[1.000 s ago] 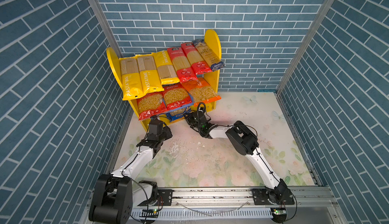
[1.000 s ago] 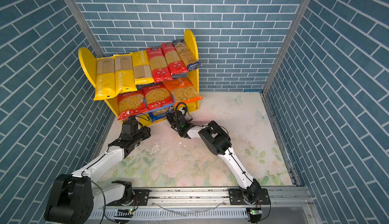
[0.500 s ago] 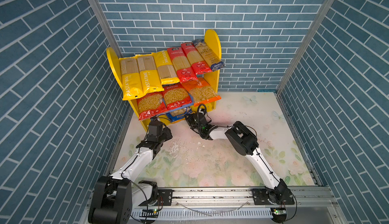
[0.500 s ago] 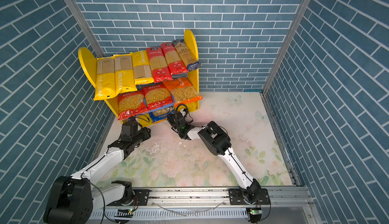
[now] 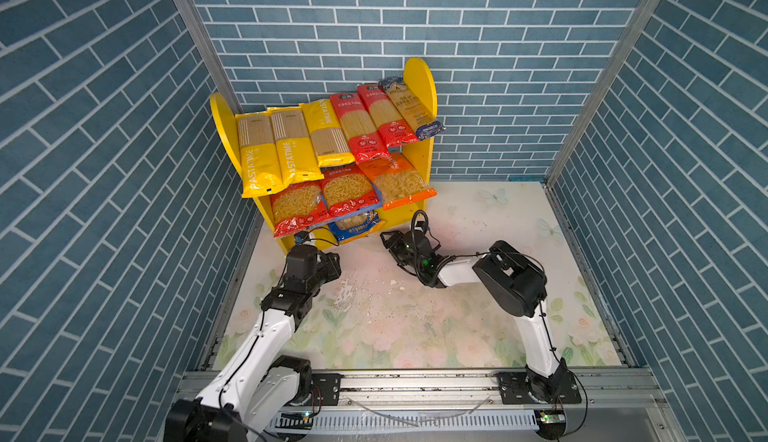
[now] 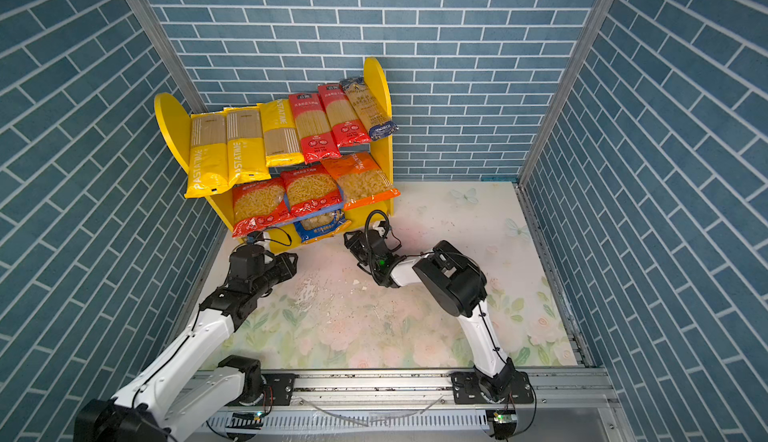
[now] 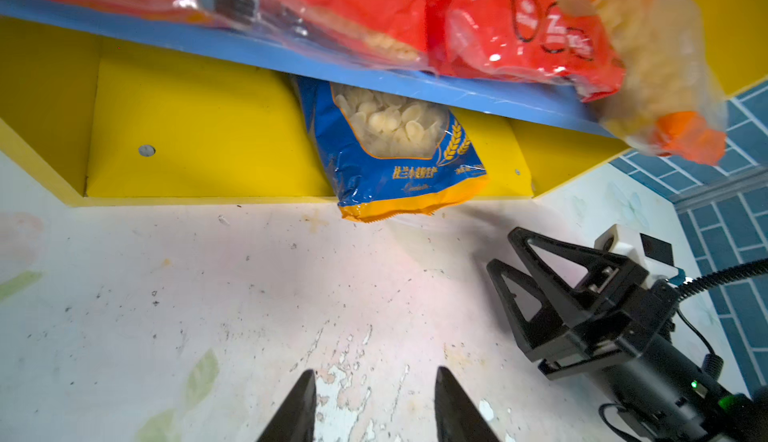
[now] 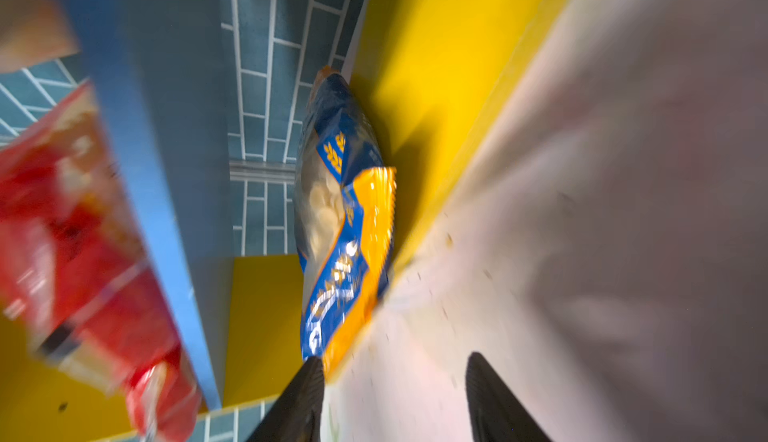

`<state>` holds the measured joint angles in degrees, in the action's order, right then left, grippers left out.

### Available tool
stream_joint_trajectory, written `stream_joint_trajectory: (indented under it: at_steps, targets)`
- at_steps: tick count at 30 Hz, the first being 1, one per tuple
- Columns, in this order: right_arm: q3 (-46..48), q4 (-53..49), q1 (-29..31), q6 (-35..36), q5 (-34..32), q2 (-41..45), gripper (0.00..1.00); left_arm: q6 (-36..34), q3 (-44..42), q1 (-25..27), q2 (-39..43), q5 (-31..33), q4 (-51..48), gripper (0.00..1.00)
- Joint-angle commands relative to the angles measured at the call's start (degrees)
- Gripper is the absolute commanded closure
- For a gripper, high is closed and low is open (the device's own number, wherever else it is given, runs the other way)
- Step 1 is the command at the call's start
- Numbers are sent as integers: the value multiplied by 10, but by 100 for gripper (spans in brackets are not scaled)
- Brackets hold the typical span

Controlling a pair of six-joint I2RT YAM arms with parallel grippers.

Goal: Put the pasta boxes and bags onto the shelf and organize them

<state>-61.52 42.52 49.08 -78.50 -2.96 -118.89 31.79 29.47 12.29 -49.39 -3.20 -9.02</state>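
The shelf (image 5: 419,87) (image 6: 377,83) stands at the back left. Its upper board carries yellow (image 5: 272,149), red (image 5: 361,128) and dark-blue (image 5: 411,107) spaghetti packs. Red bags (image 5: 296,211) and an orange bag (image 5: 399,182) overhang the blue board (image 7: 478,91). Under it a blue bag (image 5: 353,226) (image 6: 322,226) (image 7: 399,157) (image 8: 340,228) lies on the yellow base, its end poking out onto the table. My right gripper (image 5: 384,238) (image 6: 348,238) (image 7: 502,248) (image 8: 395,357) is open and empty, one fingertip beside the bag's end. My left gripper (image 5: 334,259) (image 6: 293,259) (image 7: 375,371) is open over bare table.
The floral table mat (image 5: 478,328) has worn white patches and crumbs (image 5: 392,283) between the arms. Blue brick walls close in on three sides, and a metal rail (image 5: 415,382) runs along the front edge. The left part of the shelf's base (image 7: 187,137) is bare.
My right gripper's jaws have spread apart in front of the blue bag. The left gripper has widened a little and drawn back slightly from the shelf.
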Motion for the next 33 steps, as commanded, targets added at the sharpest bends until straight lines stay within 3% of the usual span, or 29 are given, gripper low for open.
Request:
stream_joint_trajectory:
  at_steps: [1, 5, 8, 12, 14, 16, 18, 20, 23, 25, 28, 31, 33]
  targets:
    - [101, 12, -2, 95, -1, 104, 47, -15, -19, 32, 56, 44, -70, 49]
    - [198, -97, -2, 237, -38, 258, 47, -52, -22, 103, 124, 132, -119, 46]
    - [252, -216, -10, 320, -104, 370, 45, -96, -5, 154, 155, 221, -143, 44]
    - [302, -348, -102, 386, -114, 487, 39, -193, -8, 197, 168, 343, -108, 39]
    - [309, -401, -144, 463, -161, 539, 35, -239, -21, 196, 162, 380, -64, 36]
    - [321, -423, -186, 545, -250, 595, 29, -291, -54, 197, 154, 421, 12, 30]
    - [344, -399, -233, 592, -348, 636, 26, -333, -101, 195, 143, 481, 106, 22]
    - [385, -330, -296, 613, -382, 657, 26, -374, -159, 180, 116, 534, 235, 17]
    - [429, -201, -354, 630, -366, 661, 30, -353, -204, 109, 70, 513, 326, 16]
    - [438, -127, -362, 663, -398, 620, 29, -327, -214, 65, 36, 469, 362, 15]
    - [449, -16, -391, 685, -377, 539, 28, -318, -221, 19, -24, 404, 445, 14]
    - [434, -9, -397, 716, -342, 487, 27, -320, -208, -13, -100, 350, 511, 12]
    - [449, 58, -412, 734, -318, 443, 26, -326, -200, -27, -144, 314, 555, 11]
